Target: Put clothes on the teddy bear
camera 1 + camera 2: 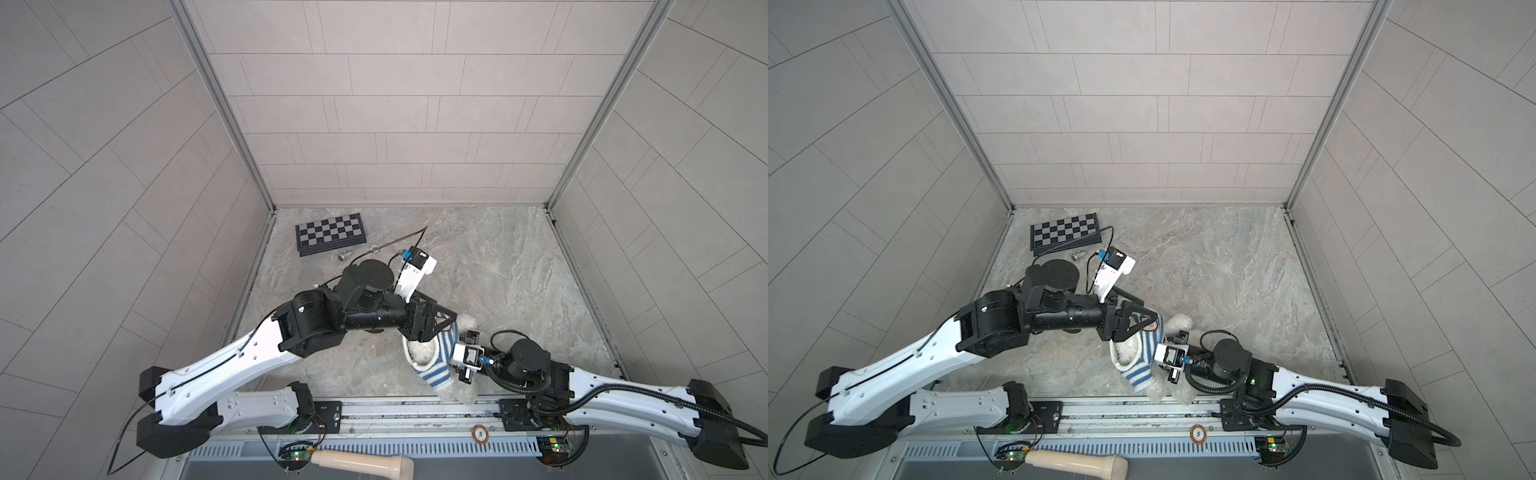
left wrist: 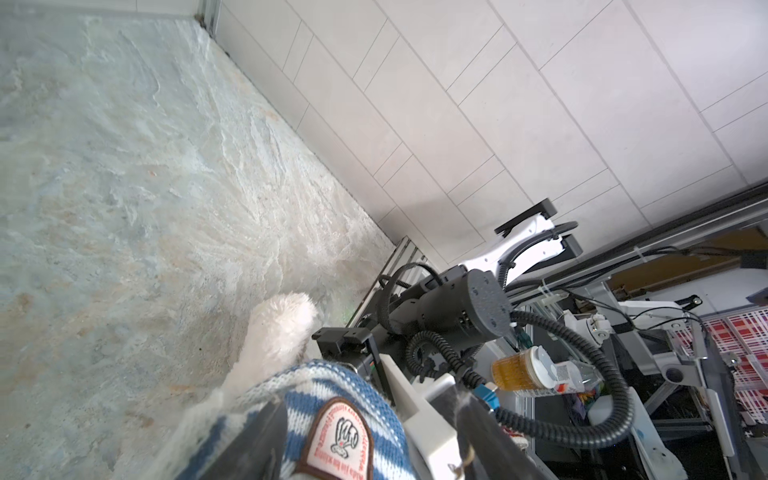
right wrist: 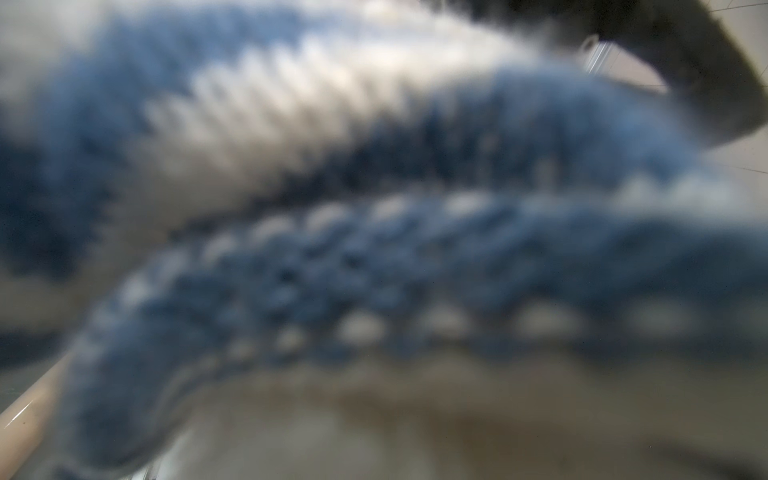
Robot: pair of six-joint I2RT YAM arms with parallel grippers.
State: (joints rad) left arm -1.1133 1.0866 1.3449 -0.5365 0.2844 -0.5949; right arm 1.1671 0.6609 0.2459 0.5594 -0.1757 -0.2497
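The teddy bear (image 1: 468, 321) (image 1: 1179, 322) lies near the front edge, mostly covered by a blue-and-white striped shirt (image 1: 440, 370) (image 1: 1142, 372). White fur shows in the shirt's wide opening and at the limbs. In the left wrist view a fluffy limb (image 2: 282, 328) sticks out of the shirt (image 2: 332, 382). My left gripper (image 1: 440, 323) (image 1: 1144, 322) (image 2: 374, 436) is open, its dark fingers (image 2: 266, 432) straddling the shirt's patch. My right gripper (image 1: 455, 353) (image 1: 1160, 353) is at the shirt's right edge and grips it, fingertips hidden. Blurred knit (image 3: 374, 249) fills the right wrist view.
A folded chessboard (image 1: 330, 233) lies at the back left with a small metal piece (image 1: 344, 255) in front of it. A metal rail (image 1: 395, 409) runs just in front of the bear. A wooden handle (image 1: 361, 461) lies below the rail. Tiled walls enclose three sides.
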